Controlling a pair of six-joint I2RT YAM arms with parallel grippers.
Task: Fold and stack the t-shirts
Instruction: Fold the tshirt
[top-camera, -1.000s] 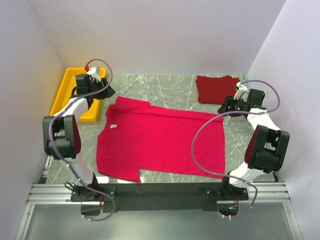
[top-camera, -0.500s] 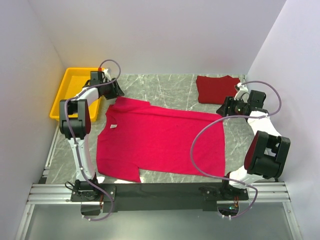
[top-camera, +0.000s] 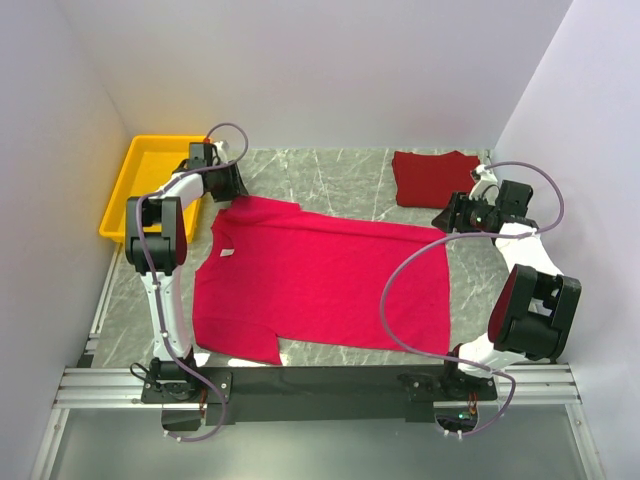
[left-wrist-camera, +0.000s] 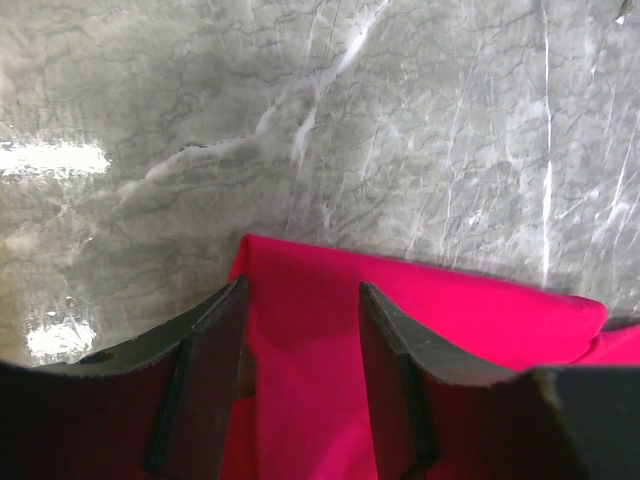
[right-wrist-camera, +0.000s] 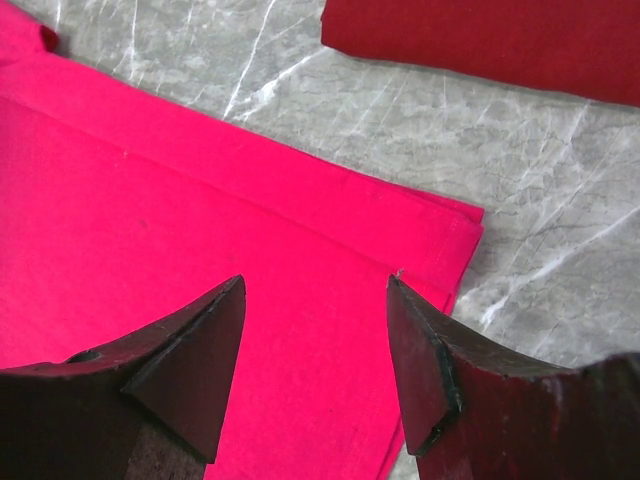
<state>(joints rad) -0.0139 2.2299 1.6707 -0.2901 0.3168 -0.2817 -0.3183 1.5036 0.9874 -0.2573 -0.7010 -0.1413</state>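
Yellow tray (top-camera: 150, 180) and maroon shirt (top-camera: 433, 178) flank pink shirt (top-camera: 320, 285)

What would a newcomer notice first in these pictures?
The pink t-shirt spread flat across the middle of the marble table grabs the eye first. The left gripper hangs open over its far sleeve corner, the right gripper over its far hem corner. A maroon shirt lies far right, a yellow tray far left.

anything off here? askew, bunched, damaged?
Nothing stands out. The pink shirt lies spread flat, only a little skewed; the maroon shirt sits folded at the far right. The left hand and right hand hover open over the pink shirt's far edge.
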